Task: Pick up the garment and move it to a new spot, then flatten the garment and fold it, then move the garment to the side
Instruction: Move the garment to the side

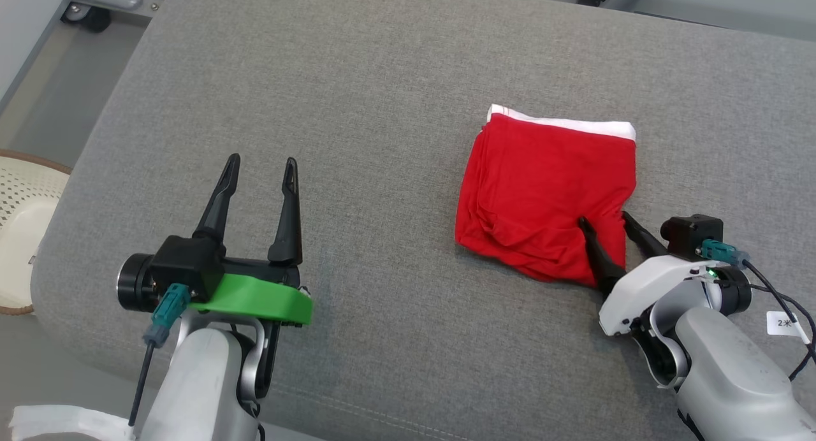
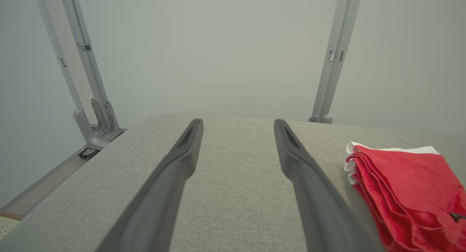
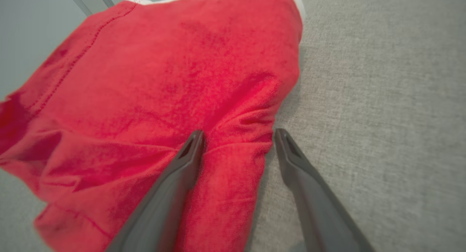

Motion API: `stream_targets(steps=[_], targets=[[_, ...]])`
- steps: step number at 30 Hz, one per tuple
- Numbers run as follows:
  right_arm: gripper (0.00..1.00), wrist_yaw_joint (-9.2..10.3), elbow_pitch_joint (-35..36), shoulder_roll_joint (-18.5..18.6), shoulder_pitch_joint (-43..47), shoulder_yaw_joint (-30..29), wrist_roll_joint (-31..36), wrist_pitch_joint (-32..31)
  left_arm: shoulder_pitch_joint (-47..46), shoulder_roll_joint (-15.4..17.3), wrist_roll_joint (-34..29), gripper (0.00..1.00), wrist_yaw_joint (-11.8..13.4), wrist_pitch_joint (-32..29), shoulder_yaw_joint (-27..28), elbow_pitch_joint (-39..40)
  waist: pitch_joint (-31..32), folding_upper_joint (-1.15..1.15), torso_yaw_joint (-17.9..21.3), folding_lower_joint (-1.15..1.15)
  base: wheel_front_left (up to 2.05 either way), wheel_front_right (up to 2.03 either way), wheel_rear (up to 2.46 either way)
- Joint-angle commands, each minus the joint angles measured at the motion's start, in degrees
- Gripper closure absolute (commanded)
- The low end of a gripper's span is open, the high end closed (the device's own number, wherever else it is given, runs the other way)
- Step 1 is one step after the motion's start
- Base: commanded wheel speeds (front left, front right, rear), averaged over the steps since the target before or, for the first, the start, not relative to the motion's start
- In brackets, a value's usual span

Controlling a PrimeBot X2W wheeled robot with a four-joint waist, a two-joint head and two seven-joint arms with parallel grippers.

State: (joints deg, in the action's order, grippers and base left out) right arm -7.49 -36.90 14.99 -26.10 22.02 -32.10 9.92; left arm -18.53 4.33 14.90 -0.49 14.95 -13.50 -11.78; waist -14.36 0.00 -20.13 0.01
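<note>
Fingers of my right gripper (image 1: 603, 216) straddle, apart, the red garment (image 1: 548, 180) at centre right; my left gripper (image 1: 262, 159) gapes lower left.

A broad bare stretch of grey fabric surface (image 1: 382, 109) lies between the left claw (image 1: 262, 158) and the folded red garment (image 1: 548, 186). The right claw (image 1: 603, 216), spread wide, straddles the garment's near corner.

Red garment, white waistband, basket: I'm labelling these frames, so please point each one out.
red garment (image 1: 542, 180), head view, middle of the folded top layer.
white waistband (image 1: 574, 123), head view, middle of the far-edge strip.
basket (image 1: 25, 192), head view, perforated inner wall.
</note>
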Motion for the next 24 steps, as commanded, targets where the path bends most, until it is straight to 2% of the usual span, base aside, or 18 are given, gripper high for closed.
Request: stream_targets(steps=[1, 2, 3, 4, 5, 6, 15, 24], targets=[[0.0, 0.01, -1.6, -0.1, -0.2, 1.4, -1.7, -0.8, -0.7, -0.4, -0.6, 0.0, -0.4, 0.1, 0.1, -0.2, -0.3, 0.0, -0.6, -0.01, 0.0, 0.0, 0.0], [0.15, 0.0, -2.1, -0.1, -0.4, 2.2, -2.1, -1.1, -0.8, -0.5, -0.8, 0.0, -0.6, 0.1, 0.1, -0.3, -0.3, 0.0, -0.5, -0.01, 0.0, 0.0, 0.0], [0.15, 0.0, -2.1, -0.1, -0.4, 2.2, -2.1, -1.1, -0.8, -0.5, -0.8, 0.0, -0.6, 0.1, 0.1, -0.3, -0.3, 0.0, -0.5, -0.01, 0.0, 0.0, 0.0], [0.58, 0.0, -2.3, 0.0, -0.5, 2.7, -2.6, -1.0, -0.9, -0.6, -0.9, 0.0, -0.8, 0.1, 0.2, -0.4, -0.3, 0.0, -0.4, -0.01, 0.0, 0.0, 0.0], [0.92, 0.0, -2.6, 0.1, -0.8, 3.2, -3.1, -1.0, -1.0, -0.6, -1.0, 0.0, -1.0, 0.1, 0.2, -0.5, -0.3, 0.0, -0.2, -0.01, 0.0, 0.0, 0.0], [1.0, 0.0, -2.7, 0.3, -1.1, 3.8, -3.6, -1.0, -1.1, -0.7, -1.3, 0.0, -1.0, 0.1, 0.3, -0.5, -0.3, 0.0, -0.1, -0.01, 0.0, 0.0, 0.0], [1.0, 0.06, -0.7, 4.2, -1.8, 8.3, -5.2, 0.9, -0.9, -0.9, -2.4, 0.0, -1.7, 0.2, 1.2, -0.3, 0.1, 0.0, 3.6, -0.01, 0.0, 0.0, 0.0], [1.0, 0.06, 3.7, 8.9, -0.1, 9.9, -3.6, 2.5, -0.8, 0.3, -3.8, 0.0, -1.9, 0.1, 3.1, 1.6, -1.2, 0.0, 13.6, -0.01, 0.0, 0.0, 0.0]])
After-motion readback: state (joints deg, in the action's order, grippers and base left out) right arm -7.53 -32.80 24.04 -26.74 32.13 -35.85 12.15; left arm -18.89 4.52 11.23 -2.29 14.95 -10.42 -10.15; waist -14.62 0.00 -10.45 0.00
